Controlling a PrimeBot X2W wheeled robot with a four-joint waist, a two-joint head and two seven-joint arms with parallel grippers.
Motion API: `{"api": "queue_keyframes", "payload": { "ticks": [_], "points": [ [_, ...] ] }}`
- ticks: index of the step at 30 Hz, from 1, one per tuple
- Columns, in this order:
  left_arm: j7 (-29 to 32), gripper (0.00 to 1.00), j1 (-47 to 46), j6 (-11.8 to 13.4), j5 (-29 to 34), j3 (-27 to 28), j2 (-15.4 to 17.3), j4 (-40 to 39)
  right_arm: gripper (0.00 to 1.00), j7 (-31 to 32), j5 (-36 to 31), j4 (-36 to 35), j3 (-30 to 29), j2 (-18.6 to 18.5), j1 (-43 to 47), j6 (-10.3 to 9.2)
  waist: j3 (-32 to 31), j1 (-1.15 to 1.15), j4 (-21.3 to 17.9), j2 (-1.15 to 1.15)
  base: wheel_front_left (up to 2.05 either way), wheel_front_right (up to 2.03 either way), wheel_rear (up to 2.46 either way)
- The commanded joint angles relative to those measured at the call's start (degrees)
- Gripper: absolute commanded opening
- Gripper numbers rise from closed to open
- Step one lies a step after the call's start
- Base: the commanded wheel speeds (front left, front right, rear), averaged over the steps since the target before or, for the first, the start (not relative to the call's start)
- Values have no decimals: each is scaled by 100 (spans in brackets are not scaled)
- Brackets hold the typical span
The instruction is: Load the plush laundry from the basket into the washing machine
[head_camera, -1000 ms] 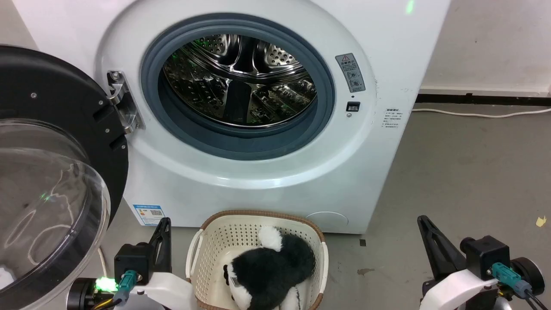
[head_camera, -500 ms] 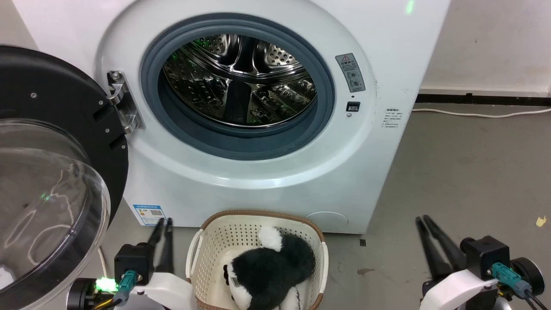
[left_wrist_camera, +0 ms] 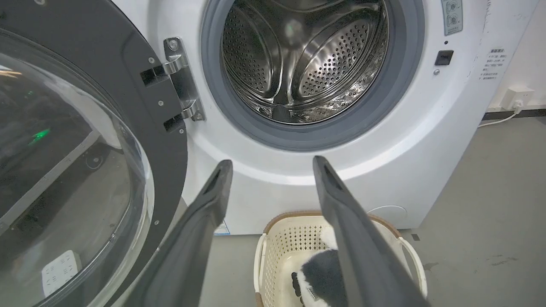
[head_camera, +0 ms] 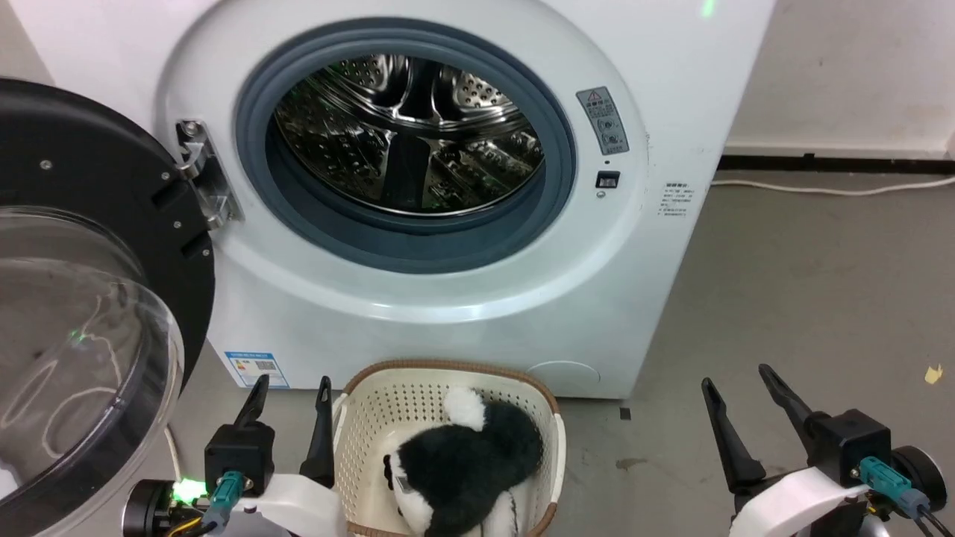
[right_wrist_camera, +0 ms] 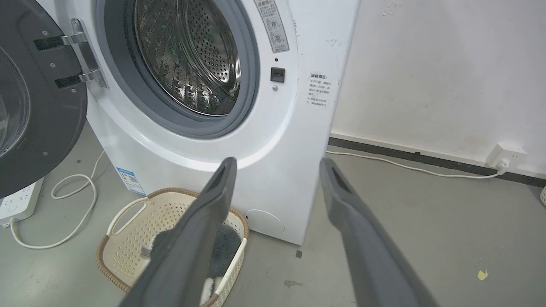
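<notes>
The black plush laundry (head_camera: pixel 466 466) with white patches lies in the cream basket (head_camera: pixel 388 418) on the floor before the white washing machine (head_camera: pixel 477 298). Its steel drum (head_camera: pixel 403 134) stands empty and its domed door (head_camera: pixel 82 313) is swung wide at the left. My left gripper (head_camera: pixel 291 384) is open just left of the basket, holding nothing. My right gripper (head_camera: pixel 735 377) is open over the floor, well right of the basket. In the left wrist view the basket (left_wrist_camera: pixel 277 238) and plush (left_wrist_camera: pixel 322 273) show partly behind my right finger. The right wrist view has the basket (right_wrist_camera: pixel 140 226) at lower left.
The open door (left_wrist_camera: pixel 85 170) takes up the space at my left. A white power strip (right_wrist_camera: pixel 17 200) and a looped cable (right_wrist_camera: pixel 72 200) lie on the floor left of the basket. A wall socket (right_wrist_camera: pixel 505 155) and cable run along the right wall. Grey floor (head_camera: pixel 806 298) stretches right.
Both grippers have opened from shut, their fingers now spread apart. The head camera has shifted slightly, moving the whole picture a little up and left.
</notes>
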Motion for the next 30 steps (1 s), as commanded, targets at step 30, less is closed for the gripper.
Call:
{"api": "queue_keyframes", "payload": {
  "ticks": [30],
  "points": [
    [-414, 100, -570, -225, 30, -281, 530, 688, 100, -410, 528, -314, -29, -1, -348, -2, 1284, 0, -619, 0, 0, 0, 0]
  ]
}}
